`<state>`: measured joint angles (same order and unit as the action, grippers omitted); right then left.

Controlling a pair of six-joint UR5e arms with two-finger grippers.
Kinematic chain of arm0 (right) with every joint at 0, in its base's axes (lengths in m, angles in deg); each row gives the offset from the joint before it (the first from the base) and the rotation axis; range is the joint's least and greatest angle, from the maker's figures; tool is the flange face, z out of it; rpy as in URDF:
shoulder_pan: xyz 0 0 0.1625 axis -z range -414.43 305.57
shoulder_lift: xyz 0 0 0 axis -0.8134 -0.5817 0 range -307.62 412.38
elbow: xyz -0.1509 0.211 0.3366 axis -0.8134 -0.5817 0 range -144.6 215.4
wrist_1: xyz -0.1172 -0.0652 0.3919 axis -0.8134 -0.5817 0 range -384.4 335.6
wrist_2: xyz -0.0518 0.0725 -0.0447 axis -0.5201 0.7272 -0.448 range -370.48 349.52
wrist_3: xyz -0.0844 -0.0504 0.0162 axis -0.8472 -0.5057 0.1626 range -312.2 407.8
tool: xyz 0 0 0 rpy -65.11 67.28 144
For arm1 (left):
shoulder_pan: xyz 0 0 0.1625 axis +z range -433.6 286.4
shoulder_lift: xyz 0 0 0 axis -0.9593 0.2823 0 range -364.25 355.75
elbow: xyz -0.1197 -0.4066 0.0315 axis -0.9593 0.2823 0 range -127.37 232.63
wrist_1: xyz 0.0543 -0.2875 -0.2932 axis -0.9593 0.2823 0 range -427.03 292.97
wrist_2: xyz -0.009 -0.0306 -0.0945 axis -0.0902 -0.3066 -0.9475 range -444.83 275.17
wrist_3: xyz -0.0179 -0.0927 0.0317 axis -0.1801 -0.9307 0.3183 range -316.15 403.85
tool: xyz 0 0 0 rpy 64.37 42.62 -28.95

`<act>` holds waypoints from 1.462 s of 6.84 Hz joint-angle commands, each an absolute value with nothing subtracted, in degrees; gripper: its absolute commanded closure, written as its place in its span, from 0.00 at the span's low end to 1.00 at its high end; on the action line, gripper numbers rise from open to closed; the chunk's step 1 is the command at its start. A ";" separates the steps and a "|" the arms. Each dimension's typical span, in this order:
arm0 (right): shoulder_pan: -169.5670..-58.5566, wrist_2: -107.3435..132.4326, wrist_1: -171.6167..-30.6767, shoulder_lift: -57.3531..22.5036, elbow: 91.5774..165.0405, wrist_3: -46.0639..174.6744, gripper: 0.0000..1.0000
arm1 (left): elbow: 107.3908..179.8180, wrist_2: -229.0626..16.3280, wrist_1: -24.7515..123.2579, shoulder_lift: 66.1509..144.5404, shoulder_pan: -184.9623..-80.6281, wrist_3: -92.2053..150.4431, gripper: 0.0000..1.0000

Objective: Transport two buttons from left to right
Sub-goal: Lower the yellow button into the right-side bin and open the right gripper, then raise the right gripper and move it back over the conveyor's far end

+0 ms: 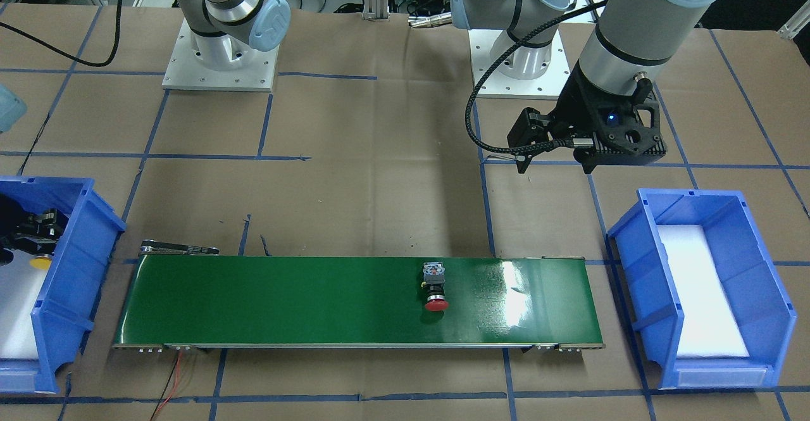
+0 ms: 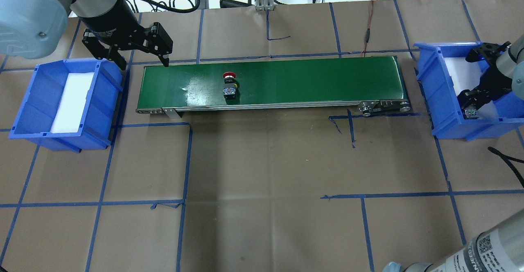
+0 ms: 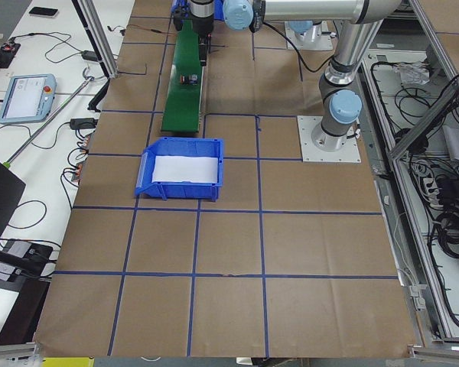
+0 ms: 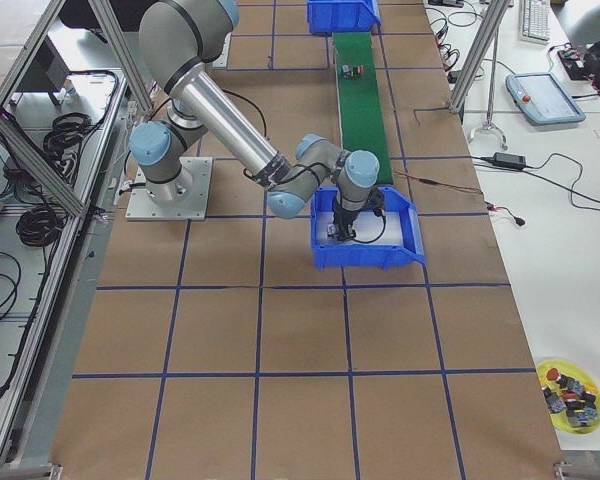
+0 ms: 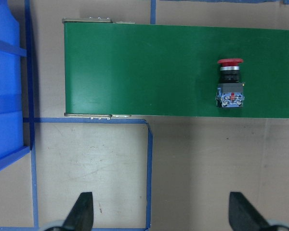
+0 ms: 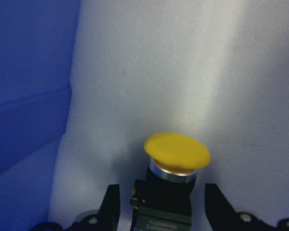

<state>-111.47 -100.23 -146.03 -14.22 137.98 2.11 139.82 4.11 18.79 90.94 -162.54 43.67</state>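
The red button (image 1: 435, 288) lies on its side on the green conveyor belt (image 1: 285, 301), left of middle in the overhead view (image 2: 229, 86) and right of middle in the left wrist view (image 5: 230, 84). My left gripper (image 2: 144, 64) is open and empty, hovering by the belt's left end, apart from the red button. The yellow button (image 6: 177, 153) lies on the white foam in the right blue bin (image 2: 442, 100). My right gripper (image 6: 162, 211) is down in that bin, open, its fingers (image 6: 111, 207) on either side of the button's black body with small gaps.
A second blue bin (image 2: 37, 100) with white foam and no buttons showing sits at the belt's left end. Brown paper with blue tape lines covers the table. A small tray with spare buttons (image 4: 570, 390) sits off to the side in the exterior right view.
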 commanded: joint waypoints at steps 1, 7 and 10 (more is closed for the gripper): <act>-111.47 -100.56 -145.87 -15.20 137.27 2.28 0.00 | 139.82 4.11 18.76 90.94 -162.54 43.67 0.00; -116.44 -100.21 -123.92 -23.64 120.06 21.29 0.00 | 139.82 4.02 18.76 90.94 -162.54 43.59 0.00; -132.94 -100.12 -123.80 -28.02 119.51 42.72 0.00 | 139.82 4.02 18.76 90.94 -162.54 43.59 0.00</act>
